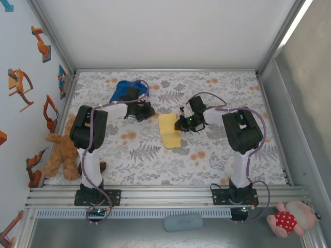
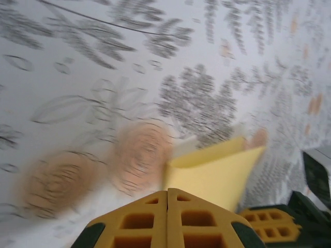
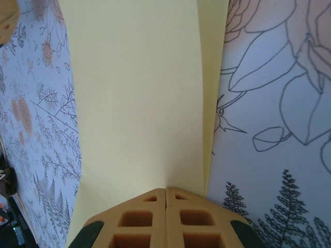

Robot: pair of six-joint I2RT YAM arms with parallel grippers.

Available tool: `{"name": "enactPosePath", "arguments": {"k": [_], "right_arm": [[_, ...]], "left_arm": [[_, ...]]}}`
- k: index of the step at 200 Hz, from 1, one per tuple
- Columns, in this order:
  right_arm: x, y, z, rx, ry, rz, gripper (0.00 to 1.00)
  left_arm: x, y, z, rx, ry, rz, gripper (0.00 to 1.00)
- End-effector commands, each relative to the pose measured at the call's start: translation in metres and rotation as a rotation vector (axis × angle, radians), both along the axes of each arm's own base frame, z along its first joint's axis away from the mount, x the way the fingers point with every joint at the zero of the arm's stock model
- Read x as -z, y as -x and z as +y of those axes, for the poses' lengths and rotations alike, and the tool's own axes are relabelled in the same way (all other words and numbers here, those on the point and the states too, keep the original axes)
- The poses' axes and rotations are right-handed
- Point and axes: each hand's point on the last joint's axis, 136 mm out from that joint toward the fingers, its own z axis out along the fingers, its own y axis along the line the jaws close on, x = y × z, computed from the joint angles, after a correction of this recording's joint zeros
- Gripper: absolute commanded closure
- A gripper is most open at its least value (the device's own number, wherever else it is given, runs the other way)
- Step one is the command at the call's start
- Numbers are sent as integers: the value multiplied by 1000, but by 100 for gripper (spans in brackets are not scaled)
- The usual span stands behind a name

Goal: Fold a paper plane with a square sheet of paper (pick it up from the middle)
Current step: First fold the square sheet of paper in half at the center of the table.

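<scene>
The bench (image 1: pixel 217 160), covered in a leaf and flower print, carries everything, and the square sheet of paper (image 1: pixel 169 130) lies near its middle, folded over into a narrow yellow strip. A brown teddy bear (image 1: pixel 61 150) sits well to the left of the paper, at the bench's edge. A blue cap (image 1: pixel 123 89) lies beyond the paper and to its left, well apart from it. In the right wrist view the paper (image 3: pixel 134 98) stretches away from the fingertips, a folded flap showing along its right side. In the left wrist view, which is blurred, the paper (image 2: pixel 217 173) stands partly lifted off the cloth. The right claw (image 1: pixel 180 124) touches the paper's right edge; its tips (image 3: pixel 165 188) are clenched with no gap and the paper's edge runs right into them, so it looks pinched. The left claw (image 1: pixel 149 112) hangs just left of the paper, apart from it, its fingers (image 2: pixel 166 192) clenched together on nothing.
</scene>
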Motion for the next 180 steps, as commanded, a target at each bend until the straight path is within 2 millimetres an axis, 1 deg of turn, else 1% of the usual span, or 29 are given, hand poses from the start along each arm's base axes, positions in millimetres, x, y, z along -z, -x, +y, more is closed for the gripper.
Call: {"name": "enactPosePath", "arguments": {"k": [1, 10, 25, 38, 51, 70, 98, 119, 135, 157, 170, 180], "right_arm": [[103, 66, -75, 32, 418, 233, 100], [103, 66, -75, 33, 417, 232, 100], [103, 65, -75, 34, 416, 230, 100], [103, 66, -75, 33, 415, 231, 100], [103, 67, -75, 31, 418, 234, 100], [103, 66, -75, 32, 419, 232, 100], [103, 67, -76, 32, 424, 232, 100], [103, 66, -76, 32, 424, 229, 100], [103, 65, -76, 34, 429, 229, 100], [101, 65, -78, 35, 434, 222, 100], [102, 65, -78, 35, 436, 221, 100], [101, 65, -78, 36, 434, 222, 100]], "left_arm": [[-27, 15, -28, 60, 67, -36, 95], [-24, 19, -36, 73, 69, -29, 95], [-13, 23, -46, 87, 63, -1, 95], [-4, 24, -49, 79, 60, 17, 95], [4, 23, -47, 62, 46, 32, 96], [17, 18, -38, 31, -12, 40, 96], [31, 4, -20, -25, -83, 55, 97], [39, -13, -4, -100, -137, 65, 97], [39, -27, -1, -133, -153, 42, 97], [45, -36, 5, -140, -187, 51, 97], [41, -41, 9, -139, -199, 44, 97], [32, -43, 9, -133, -194, 27, 97]]}}
